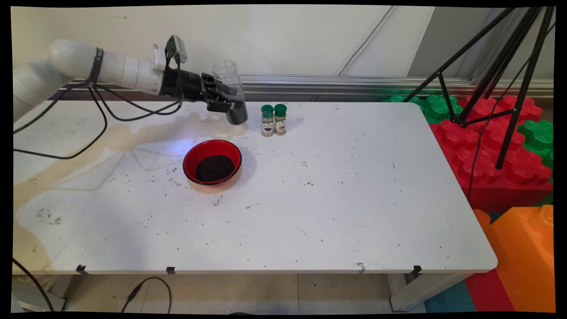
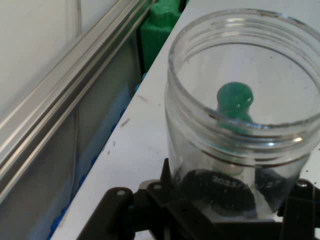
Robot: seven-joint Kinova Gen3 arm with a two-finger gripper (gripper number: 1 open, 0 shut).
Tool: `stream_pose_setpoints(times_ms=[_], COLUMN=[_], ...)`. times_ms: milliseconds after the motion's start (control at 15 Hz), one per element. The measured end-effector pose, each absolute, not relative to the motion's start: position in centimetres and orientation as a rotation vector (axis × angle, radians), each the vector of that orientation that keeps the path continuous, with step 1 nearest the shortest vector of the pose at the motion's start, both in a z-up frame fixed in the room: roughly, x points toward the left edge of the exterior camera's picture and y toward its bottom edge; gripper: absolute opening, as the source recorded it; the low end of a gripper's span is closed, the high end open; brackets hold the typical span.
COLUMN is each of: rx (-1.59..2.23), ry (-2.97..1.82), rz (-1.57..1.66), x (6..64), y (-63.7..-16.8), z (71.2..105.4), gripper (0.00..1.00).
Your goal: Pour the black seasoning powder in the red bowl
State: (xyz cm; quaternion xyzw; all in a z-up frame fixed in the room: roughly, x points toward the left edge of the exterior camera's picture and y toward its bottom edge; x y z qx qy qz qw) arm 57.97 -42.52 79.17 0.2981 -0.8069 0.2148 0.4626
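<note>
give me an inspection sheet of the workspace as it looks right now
surface: white table, scuffed, dark grains scattered on it
things: clear jar with dark grains at its bottom, mouth open, upright; red bowl of dark grains; two green-capped spice bottles side by side
clutter: nothing seen
gripper: gripper shut on the clear jar
cables: black cables hanging from arm
surroundings: black tripod; red and green blocks; orange block

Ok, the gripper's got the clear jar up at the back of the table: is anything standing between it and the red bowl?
Nothing visible does. The gripper holds the clear jar behind the red bowl, with only bare table between them. The two green-capped spice bottles stand off to the side of the jar, outside that path.
</note>
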Motion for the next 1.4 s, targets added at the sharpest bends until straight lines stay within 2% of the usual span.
stream_pose_setpoints(times_ms=[733,1400], rx=[0.565,0.296], ry=[-2.047,-2.135], rz=[0.579,0.6], x=[58.8,60.5], y=[-43.4,-43.8], z=[82.1,81.4], gripper=[0.0,0.0])
